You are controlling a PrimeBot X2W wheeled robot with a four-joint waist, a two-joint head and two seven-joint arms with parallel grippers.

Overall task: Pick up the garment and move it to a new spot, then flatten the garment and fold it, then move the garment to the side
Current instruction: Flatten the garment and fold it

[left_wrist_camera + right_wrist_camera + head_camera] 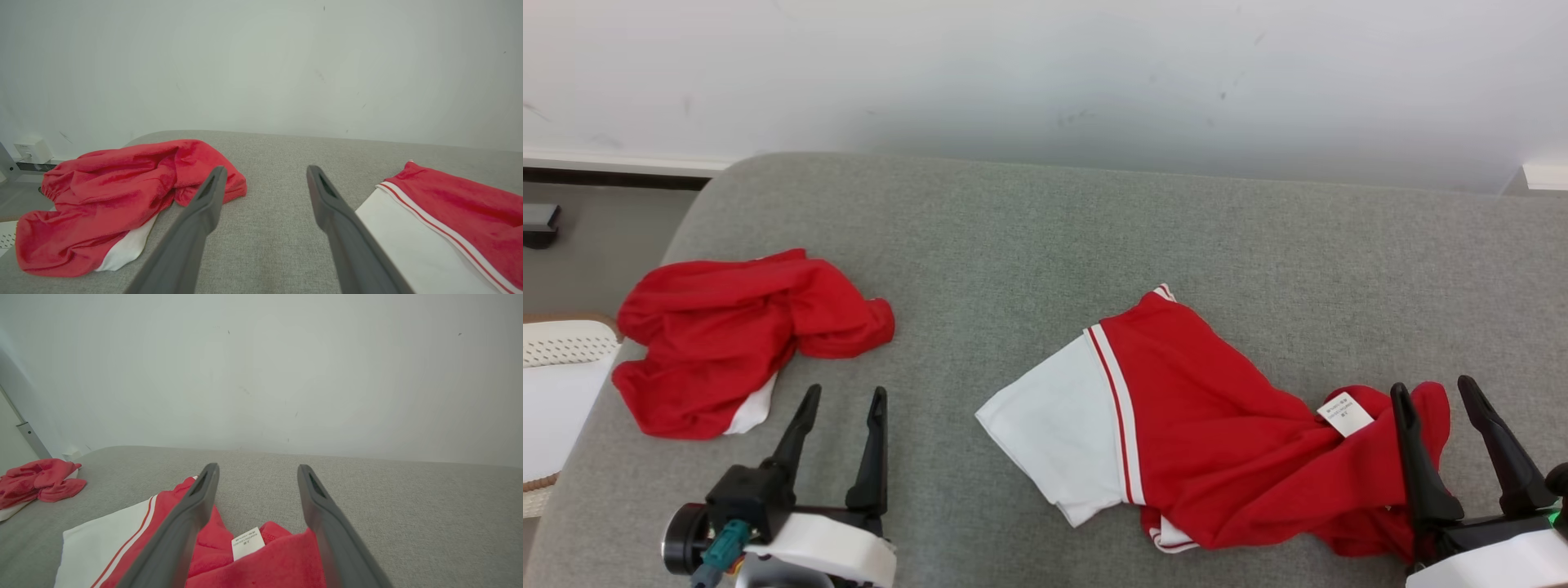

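- The garment (pixel 1201 425) lies rumpled right of centre on the grey cushion (pixel 1045 237). Its right end is partly hidden behind the right gripper (pixel 1432 388), whose fingers stand wide apart, clamping nothing.
- The print on the label (pixel 1346 413) is too small to read.
- The left gripper (pixel 845 394) is spread wide and empty, near a second red garment (pixel 735 335) at the left.
- The left wrist view adds a small white box (pixel 34 149) on the wall.

Head cam looks down from above at the grey cushion (pixel 1045 229) and the white wall (pixel 1045 73) behind it, so you get the whole spread. Both wrist cams sit low, close to the fabric, facing that same wall. Both catch the red-and-white garment (pixel 449 212) plus the crumpled red garment (pixel 122 196).
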